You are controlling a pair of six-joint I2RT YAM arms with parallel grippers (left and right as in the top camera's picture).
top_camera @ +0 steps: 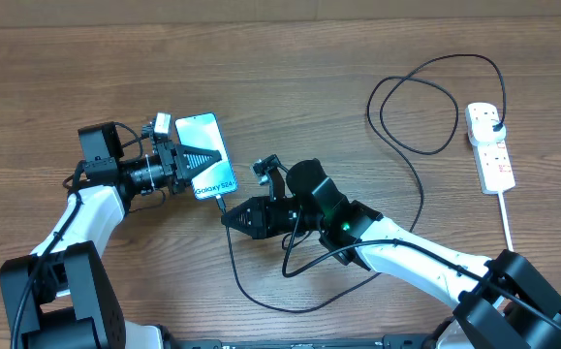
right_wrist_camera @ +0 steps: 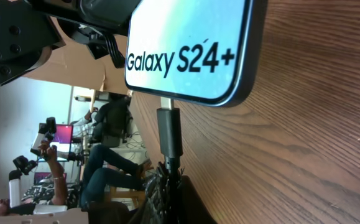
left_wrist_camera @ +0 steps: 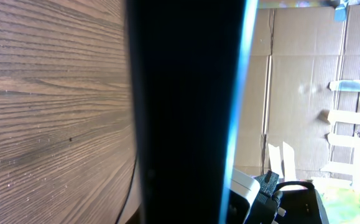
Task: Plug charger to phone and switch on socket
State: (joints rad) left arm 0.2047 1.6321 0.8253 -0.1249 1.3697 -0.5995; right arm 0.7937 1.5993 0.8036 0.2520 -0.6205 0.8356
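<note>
While the charger (right_wrist_camera: pixel 169 134) tip meets the phone (top_camera: pixel 207 155) port, seating uncertain. Left gripper (top_camera: pixel 191 158): jaws clenched on phone. Right gripper (top_camera: pixel 232 215): jaws clenched on charger. Socket (top_camera: pixel 491 145): far across bench (top_camera: pixel 67 58), judged unswitched.

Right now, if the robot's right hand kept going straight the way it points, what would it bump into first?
The bottom edge of the slim smartphone with the lit blue screen. The right hand pinches the black charger connector, whose tip seems to touch its port.
</note>
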